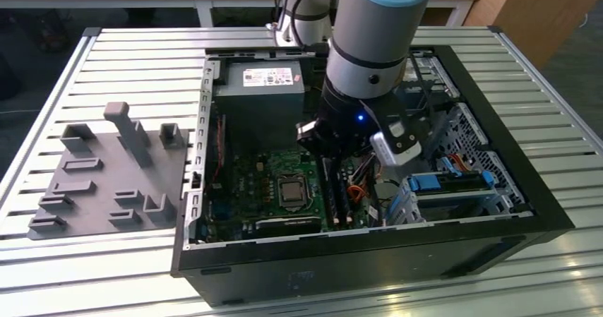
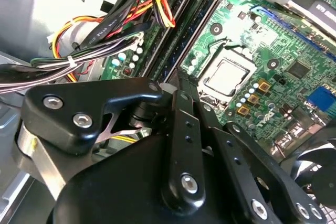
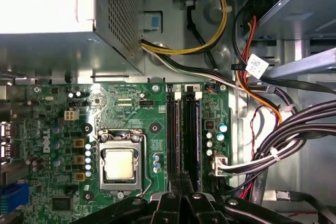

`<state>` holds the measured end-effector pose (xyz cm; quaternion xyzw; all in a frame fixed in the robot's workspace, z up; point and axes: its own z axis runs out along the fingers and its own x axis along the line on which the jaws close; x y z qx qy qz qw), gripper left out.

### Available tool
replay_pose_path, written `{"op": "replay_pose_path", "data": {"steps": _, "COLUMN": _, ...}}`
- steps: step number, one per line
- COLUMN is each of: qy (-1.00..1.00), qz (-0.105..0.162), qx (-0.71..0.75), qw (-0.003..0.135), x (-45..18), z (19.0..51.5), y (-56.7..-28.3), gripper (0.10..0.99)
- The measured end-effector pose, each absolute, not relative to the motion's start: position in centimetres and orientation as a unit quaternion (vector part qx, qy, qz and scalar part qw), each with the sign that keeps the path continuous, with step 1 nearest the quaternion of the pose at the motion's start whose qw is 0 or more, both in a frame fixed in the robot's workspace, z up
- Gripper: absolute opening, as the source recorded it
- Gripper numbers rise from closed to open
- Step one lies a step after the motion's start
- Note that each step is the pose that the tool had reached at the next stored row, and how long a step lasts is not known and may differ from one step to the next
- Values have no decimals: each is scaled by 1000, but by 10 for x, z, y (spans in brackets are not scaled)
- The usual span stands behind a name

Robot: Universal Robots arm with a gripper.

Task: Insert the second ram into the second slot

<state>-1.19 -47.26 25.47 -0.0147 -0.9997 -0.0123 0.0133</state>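
**Item 1, my pincer** [image 3: 181, 179] [image 2: 176, 85] [image 1: 330, 160]: fingers drawn together, no gap visible between them in both wrist views. It hangs low inside the computer case [image 1: 377, 253], tips over one end of the memory slots [image 1: 339, 193]. Contact with anything beneath is hidden by my own linkage.

**Item 2, the second ram** [image 3: 198, 135] [image 2: 181, 45]: a thin blue stick standing on edge in the slot on the cable side, running away from my fingertips. Whether it is fully seated cannot be told.

**Item 3, neighbouring slot** [image 3: 185, 129]: dark, lying parallel, just beside the stick.

**Item 4, cable bundle** [image 3: 283, 129] [image 2: 105, 24]: black, yellow, red and orange leads, near the slots on the side away from the processor.

**Item 5, processor socket** [image 3: 119, 163] [image 2: 228, 74] [image 1: 290, 190]: in the exterior view, at 9 o'clock from the slots, on the green board.

**Item 6, drive bay** [image 1: 452, 183]: at 3 o'clock from the slots, with blue clips.

**Item 7, power supply** [image 1: 259, 84] [image 3: 63, 19]: grey box, at 11 o'clock from the socket.

**Item 8, grey fixture plate** [image 1: 104, 176]: at 9 o'clock from the case, well apart, on the slatted table [image 1: 113, 63].
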Motion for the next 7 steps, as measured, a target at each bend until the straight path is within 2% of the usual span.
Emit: {"op": "replay_pose_path", "data": {"steps": 7, "qy": -1000, "qz": -12, "qx": -15, "qw": 13, "x": -12, "z": 256, "y": -473, "gripper": 102}}
